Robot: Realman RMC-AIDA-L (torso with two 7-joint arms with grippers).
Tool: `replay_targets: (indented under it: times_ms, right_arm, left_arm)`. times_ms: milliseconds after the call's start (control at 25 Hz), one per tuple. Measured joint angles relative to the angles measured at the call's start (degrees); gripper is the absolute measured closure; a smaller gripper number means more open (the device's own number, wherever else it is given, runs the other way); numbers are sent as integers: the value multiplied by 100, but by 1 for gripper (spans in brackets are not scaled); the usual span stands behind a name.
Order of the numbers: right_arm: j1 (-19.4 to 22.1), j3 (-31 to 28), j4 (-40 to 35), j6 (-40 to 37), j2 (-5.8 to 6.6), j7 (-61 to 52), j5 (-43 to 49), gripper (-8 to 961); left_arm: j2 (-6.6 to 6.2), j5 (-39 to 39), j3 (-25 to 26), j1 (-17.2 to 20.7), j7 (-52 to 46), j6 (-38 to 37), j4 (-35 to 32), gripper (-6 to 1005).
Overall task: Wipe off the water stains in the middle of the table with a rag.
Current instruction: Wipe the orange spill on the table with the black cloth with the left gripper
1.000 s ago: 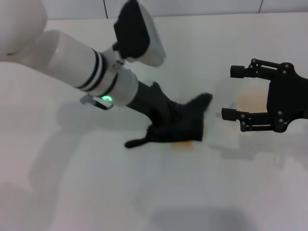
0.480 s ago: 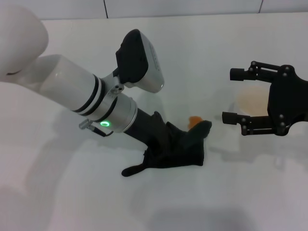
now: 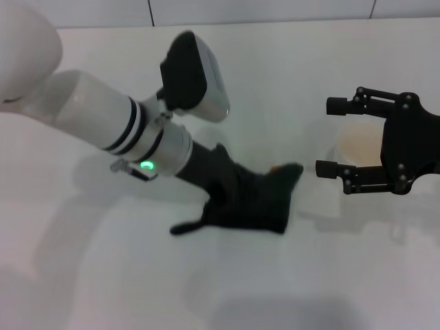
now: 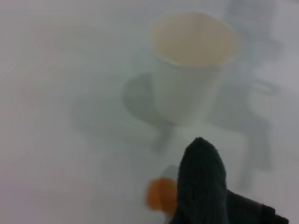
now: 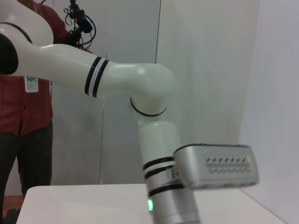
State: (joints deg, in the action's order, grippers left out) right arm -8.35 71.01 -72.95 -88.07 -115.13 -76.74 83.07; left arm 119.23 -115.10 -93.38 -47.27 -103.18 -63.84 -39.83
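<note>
The dark rag [image 3: 254, 199] lies bunched on the white table [image 3: 289, 62] near the middle, its narrow tail [image 3: 184, 227] trailing to the left. My left gripper [image 3: 230, 187] is buried in the cloth and shut on it, pressing it to the surface. A small orange bit of the water stains [image 3: 275, 168] peeks out at the rag's far edge. In the left wrist view the stain [image 4: 156, 193] sits beside the rag's tip [image 4: 202, 182]. My right gripper [image 3: 328, 135] hovers open to the right, nothing between its fingers.
A white paper cup [image 3: 356, 143] stands under the right gripper, a short way right of the rag; it also shows in the left wrist view [image 4: 191, 60]. A person in a red shirt [image 5: 23, 102] stands behind the table.
The left gripper dragged the rag toward the front, then back and slightly left. The orange patch, seen first at the rag's near edge, now shows only as a sliver at its far edge. The right arm stayed put.
</note>
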Motion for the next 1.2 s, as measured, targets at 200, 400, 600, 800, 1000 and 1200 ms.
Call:
replay_targets:
  times_ms: [200,400,600,800,1000,1200]
  right_arm:
    - [0,-14,27,0,0,-7,-5,116]
    - [0,-28,56,-7,0,-7,-7,117]
    - [0,-33,68,-9,0,-6,-11,117]
    - [10,-35,71,-9,0,-11,-11,117]
    - [51,-35,69,-9,0,-28,-11,118]
    - [76,-35,32,-64,0,-43,-9,118]
  left_arm:
    - [-9,-389,574,-56,22,295,-47,932]
    - [-14,-484,648,-130,39,658,-54,932]
    - [-1,-510,627,-199,81,952,-12,932]
    - [40,-386,569,-231,207,995,8,933]
    - [46,26,99,-218,247,1028,14,933]
    - [55,267,-211,-180,262,1068,171,932]
